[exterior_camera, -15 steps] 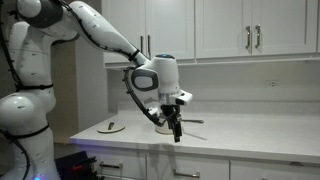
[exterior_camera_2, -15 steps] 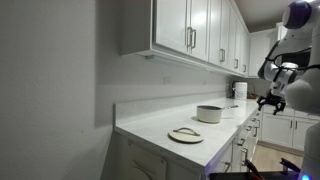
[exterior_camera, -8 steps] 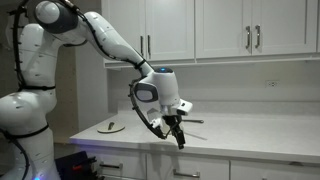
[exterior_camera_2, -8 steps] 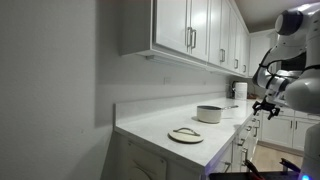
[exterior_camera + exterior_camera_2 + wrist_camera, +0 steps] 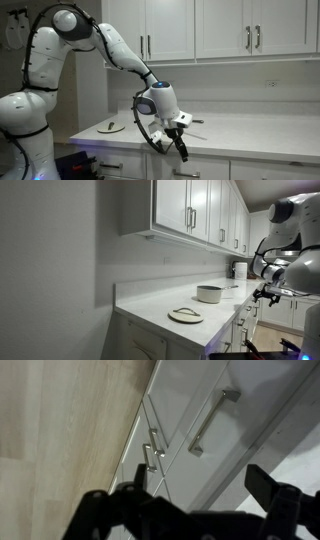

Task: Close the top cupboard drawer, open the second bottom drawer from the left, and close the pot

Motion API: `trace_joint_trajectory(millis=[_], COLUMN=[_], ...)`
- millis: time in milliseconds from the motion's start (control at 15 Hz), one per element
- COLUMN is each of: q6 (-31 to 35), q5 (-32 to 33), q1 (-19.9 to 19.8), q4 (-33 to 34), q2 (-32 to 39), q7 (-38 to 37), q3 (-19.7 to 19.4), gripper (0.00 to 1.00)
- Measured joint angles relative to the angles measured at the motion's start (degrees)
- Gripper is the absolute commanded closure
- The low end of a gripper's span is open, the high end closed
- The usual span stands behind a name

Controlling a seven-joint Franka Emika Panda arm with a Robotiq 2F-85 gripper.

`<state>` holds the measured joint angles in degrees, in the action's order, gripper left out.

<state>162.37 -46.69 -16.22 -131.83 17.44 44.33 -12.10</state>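
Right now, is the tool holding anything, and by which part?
Nothing held. The tool is open and empty at the counter edge; the pot sits apart on it.

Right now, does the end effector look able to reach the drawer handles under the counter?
Probably yes. The open end effector hangs in front of the counter at its front edge, and the wrist view shows a drawer handle ahead of it with nothing in between.

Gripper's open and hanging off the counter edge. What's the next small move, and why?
Probably lower the gripper and line its open, empty jaws up with the bar handle of a drawer front. It hangs past the counter edge, and the fronts below look shut. The uncovered pot can wait.
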Motion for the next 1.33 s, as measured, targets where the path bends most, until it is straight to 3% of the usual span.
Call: trace_joint_trajectory(millis=[267, 467, 867, 1333], q6=[1.7, -1.5, -1.9, -5.2], q5=[-1.9, 2.4, 1.6, -5.4], q1=[-0.1, 1.0, 0.8, -4.7], q4=[0.9, 0.3, 0.1, 7.1], q2=[3.4, 1.7, 1.1, 9.8], q7=[1.4, 0.1, 0.4, 3.4], q3=[1.0, -0.3, -0.4, 2.4], gripper=[0.0, 0.0, 0.0, 0.0])
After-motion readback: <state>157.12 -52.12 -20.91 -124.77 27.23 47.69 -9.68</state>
